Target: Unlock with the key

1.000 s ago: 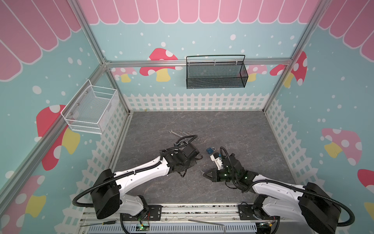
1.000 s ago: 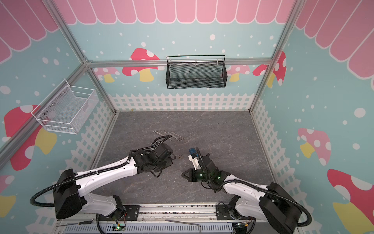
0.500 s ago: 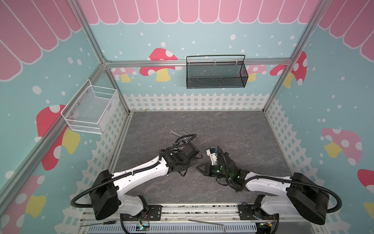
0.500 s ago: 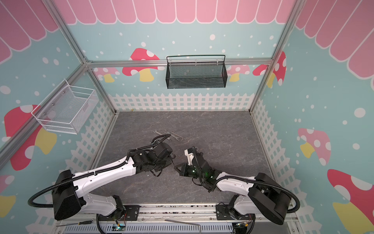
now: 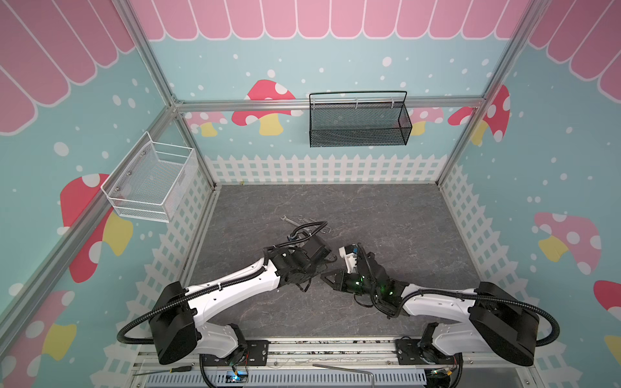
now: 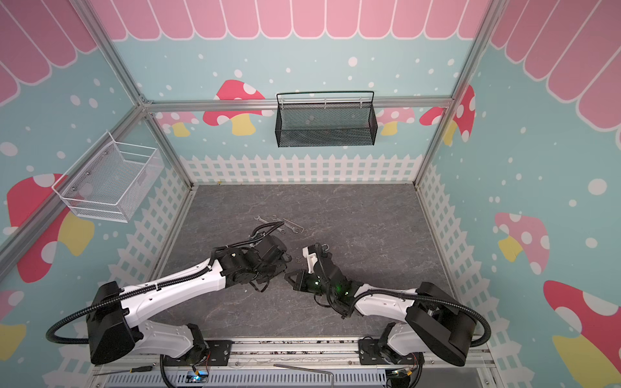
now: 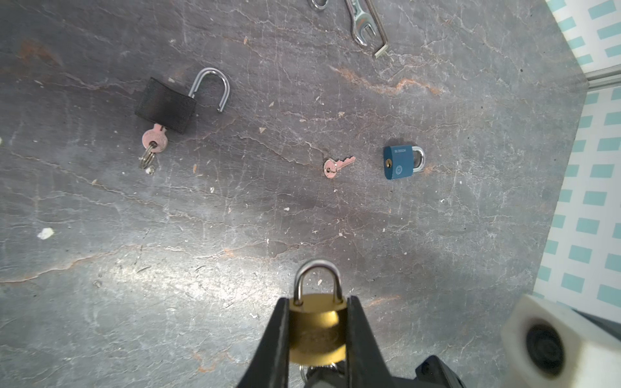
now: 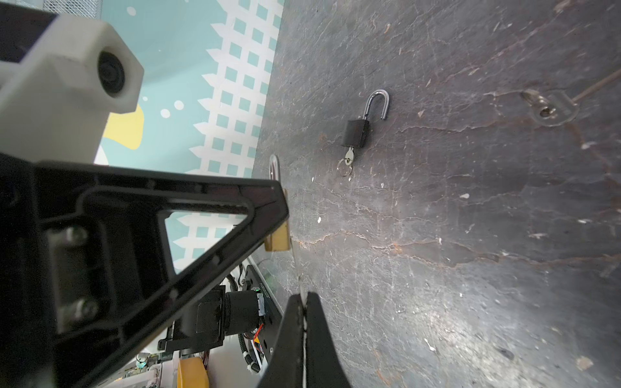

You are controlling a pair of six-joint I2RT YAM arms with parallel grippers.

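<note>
**Right arm swings in to bring key to lock**

Since a second ago the right arm has swung leftward until its jaws sit just beside the left arm's, as both top views show.

The brass padlock (image 7: 316,332) is off the worktop (image 7: 235,218), pinched across its body by the left jaws with its shackle closed and pointing away from the wrist. Only the left wrist view shows this grip face-on. The right wrist view sees just an edge of the lock past a black finger.

The key (image 8: 297,270) shows only in the right wrist view, as a thin edge-on blade. The right jaws are pressed together on it, and its tip reaches the lock's underside. Whether it has entered the keyway cannot be told.

In both top views the arms hide lock and key alike.

On the worktop, the left wrist view shows a black padlock (image 7: 166,105) with its shackle open and a key in it. It also shows a loose key (image 7: 337,165) near a blue padlock (image 7: 400,163), and wrenches (image 7: 361,20) cut off at the frame edge.
</note>
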